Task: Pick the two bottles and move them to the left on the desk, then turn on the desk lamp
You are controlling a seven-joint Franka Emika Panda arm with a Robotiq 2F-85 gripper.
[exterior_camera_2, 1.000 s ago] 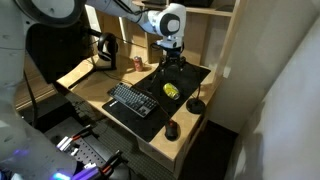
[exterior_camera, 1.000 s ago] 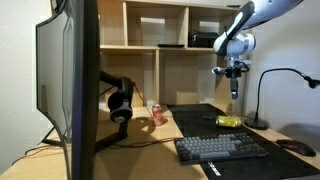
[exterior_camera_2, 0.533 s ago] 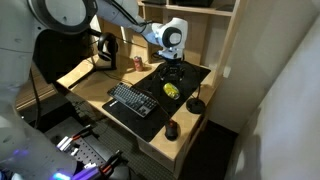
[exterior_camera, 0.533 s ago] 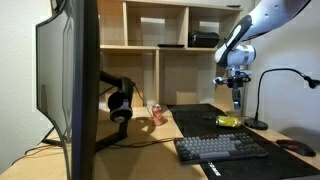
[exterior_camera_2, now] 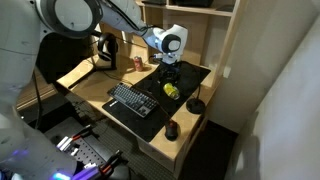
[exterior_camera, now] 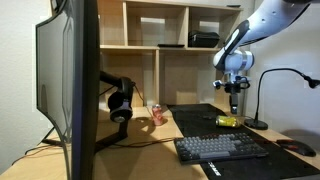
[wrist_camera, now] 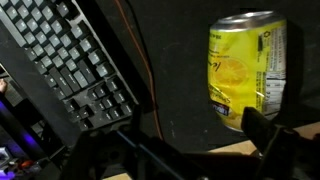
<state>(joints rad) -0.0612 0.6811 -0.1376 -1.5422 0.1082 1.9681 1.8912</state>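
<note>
Claw (exterior_camera: 235, 106) hangs with jaws apart above the glossy yellow cylindrical can (wrist_camera: 247, 68) lying on the matte black mat (wrist_camera: 180, 40).

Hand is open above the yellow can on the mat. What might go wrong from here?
1. The yellow can seems to lie on its side on the black mat, so it may roll away as the open hand closes.
2. The desk lamp stands close beside the can, and a sideways move could knock its thin neck.
3. The keyboard lies near the carry path, so lift high enough to clear it.
</note>
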